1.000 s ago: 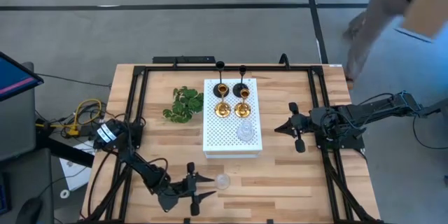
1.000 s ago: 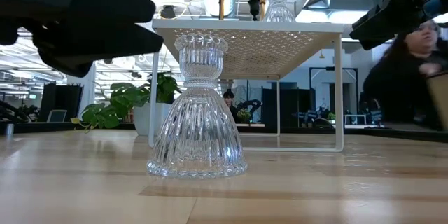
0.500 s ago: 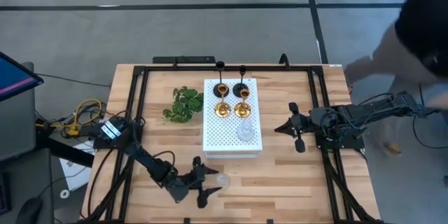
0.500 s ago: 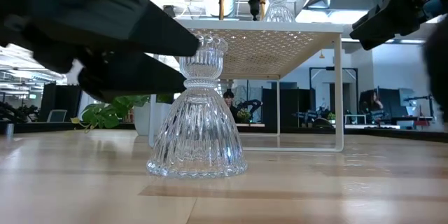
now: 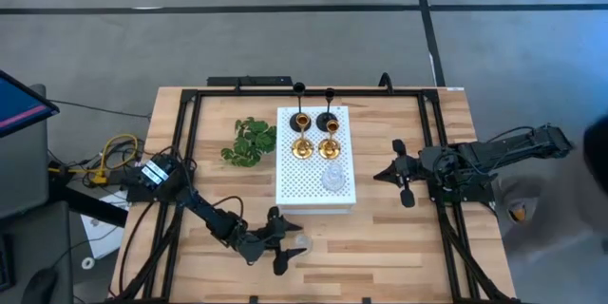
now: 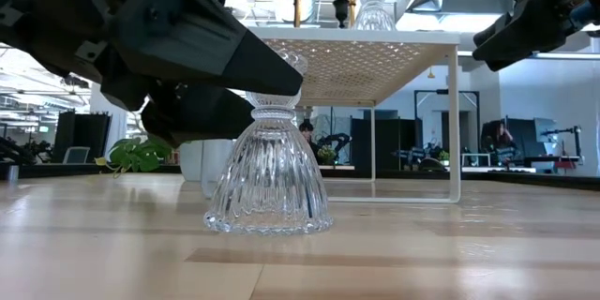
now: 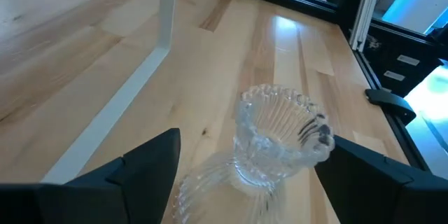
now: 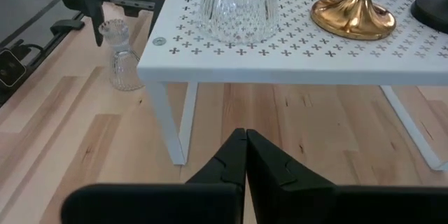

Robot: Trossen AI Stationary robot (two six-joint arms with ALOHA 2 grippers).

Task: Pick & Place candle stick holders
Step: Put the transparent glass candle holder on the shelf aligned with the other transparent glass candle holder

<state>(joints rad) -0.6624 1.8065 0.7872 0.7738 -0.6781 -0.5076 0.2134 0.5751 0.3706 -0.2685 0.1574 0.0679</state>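
Glass ribbed candle stick holder (image 6: 268,145) stands on the wooden desk (image 5: 380,247) between the left gripper's (image 5: 288,244) spread fingers; off-centre closing could tip it, while the right gripper (image 5: 394,172) waits closed.

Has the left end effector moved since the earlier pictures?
Yes. The left end effector moved rightward, toward the white perforated board, and now brackets the clear ribbed glass candle holder.

White perforated metal board on thin white legs (image 5: 313,182), standing mid-table on light wooden slatted tabletop (image 5: 399,237). Green leafy sprig (image 5: 249,142) lying just beside board's left edge. Black metal frame rails (image 5: 186,142) along table edges. Yellow cables (image 5: 114,152) off table's left side.
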